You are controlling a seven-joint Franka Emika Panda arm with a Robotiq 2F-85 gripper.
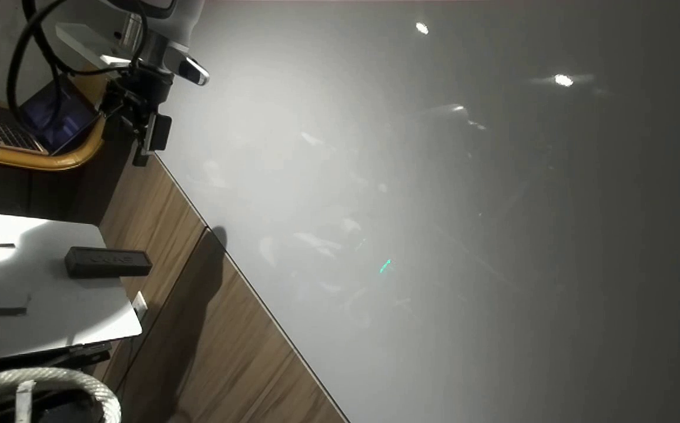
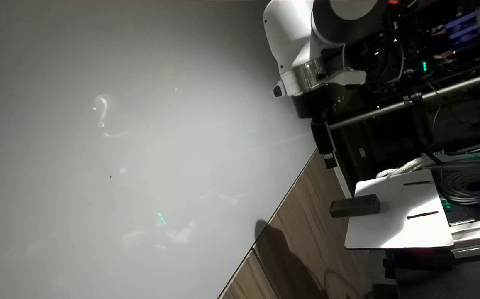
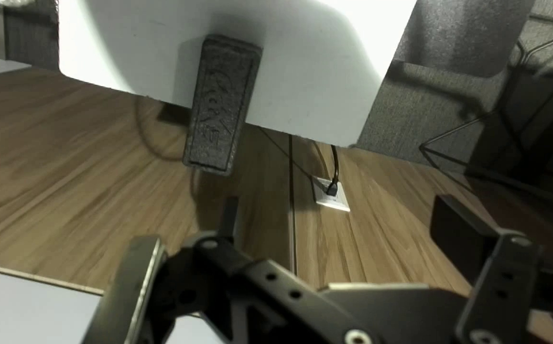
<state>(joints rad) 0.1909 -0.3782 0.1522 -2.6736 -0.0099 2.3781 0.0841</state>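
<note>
My gripper (image 3: pixel 343 222) is open, with its fingers wide apart and nothing between them in the wrist view. It also shows in both exterior views (image 1: pixel 151 141) (image 2: pixel 326 151), near the lower edge of the whiteboard (image 1: pixel 434 205). A dark grey block like an eraser, with raised lettering (image 3: pixel 222 102), rests on a white plate (image 3: pixel 314 67) and juts past its edge. The block also shows in both exterior views (image 1: pixel 109 262) (image 2: pixel 355 206). The gripper is apart from block and plate. A short green mark (image 1: pixel 385 266) (image 2: pixel 162 219) is on the whiteboard.
Wood panelling (image 1: pixel 269 364) borders the whiteboard. An outlet (image 3: pixel 332 203) with a plugged black cable is on it. A laptop (image 1: pixel 52 117) lies on a yellow-rimmed surface behind the arm. White rope (image 2: pixel 405 168), coiled cables (image 2: pixel 474 189) and a metal rod (image 2: pixel 451 89) are near the plate.
</note>
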